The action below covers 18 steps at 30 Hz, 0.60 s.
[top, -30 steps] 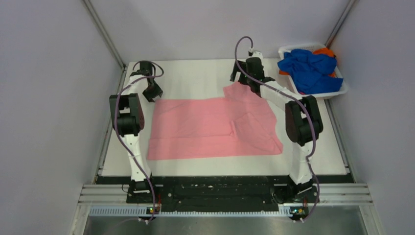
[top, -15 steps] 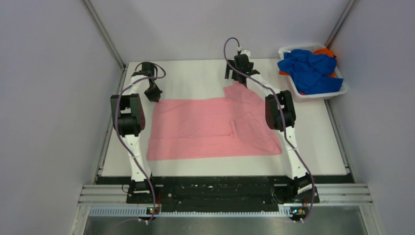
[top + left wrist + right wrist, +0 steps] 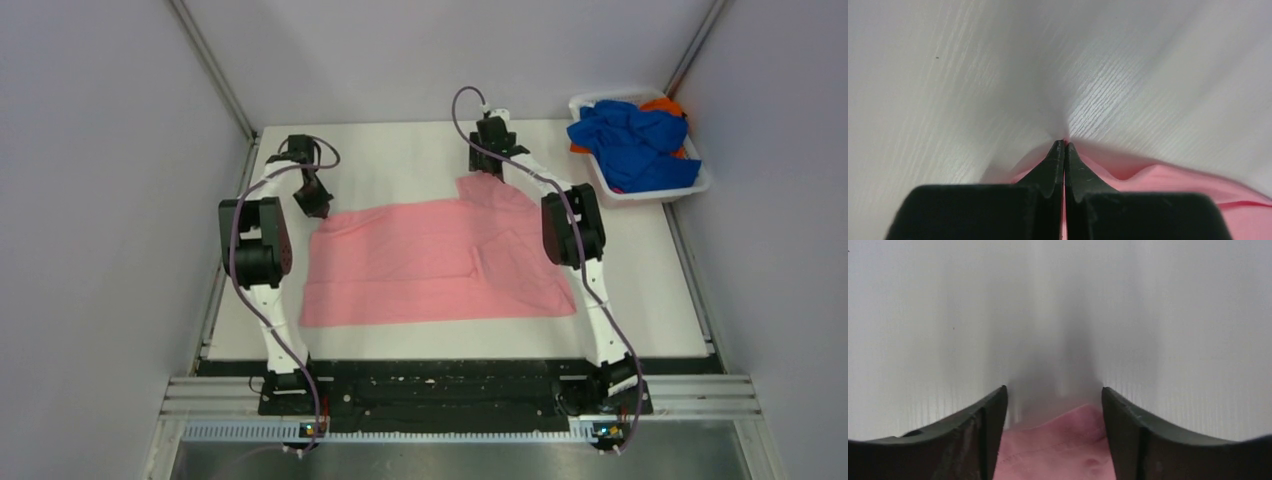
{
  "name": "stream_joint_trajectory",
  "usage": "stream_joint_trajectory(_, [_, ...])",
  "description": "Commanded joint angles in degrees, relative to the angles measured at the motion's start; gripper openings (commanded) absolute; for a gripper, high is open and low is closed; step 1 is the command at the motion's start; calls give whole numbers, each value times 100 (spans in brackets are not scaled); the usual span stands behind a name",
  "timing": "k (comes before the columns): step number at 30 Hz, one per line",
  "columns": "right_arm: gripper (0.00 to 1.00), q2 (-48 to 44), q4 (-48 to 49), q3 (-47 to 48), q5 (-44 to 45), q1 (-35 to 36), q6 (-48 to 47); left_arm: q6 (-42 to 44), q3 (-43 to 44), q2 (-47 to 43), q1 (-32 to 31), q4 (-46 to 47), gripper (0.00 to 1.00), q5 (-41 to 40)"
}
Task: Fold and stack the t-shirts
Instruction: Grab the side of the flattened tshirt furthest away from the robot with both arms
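A: Left hand [image 3: 1064,150] clenched on the far-left corner of the pink t-shirt [image 3: 420,262], which lies spread on the table [image 3: 400,150].
B: Right hand [image 3: 1054,395] released, straddling the far-right corner. Probably pre-fold grasp; next it must close.

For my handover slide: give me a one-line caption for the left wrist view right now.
Left tool closed on the edge of the pink t-shirt, white table beyond.
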Motion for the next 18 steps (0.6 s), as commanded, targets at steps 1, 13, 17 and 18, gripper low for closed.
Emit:
stream_joint_trajectory(1, [61, -555, -94, -469, 600, 90, -171, 87, -177, -525, -23, 314, 0, 186])
stream_joint_trajectory(13, [0, -1340, 926, -1201, 498, 117, -372, 169, -361, -1035, -21, 563, 0, -1])
stream_joint_trajectory(17, [0, -2218, 1846, -2523, 76, 113, -458, 167, -643, -1282, -21, 792, 0, -23])
stream_joint_trajectory(18, [0, -2469, 1975, -2759, -17, 116, -448, 154, -696, -1320, -21, 818, 0, -24])
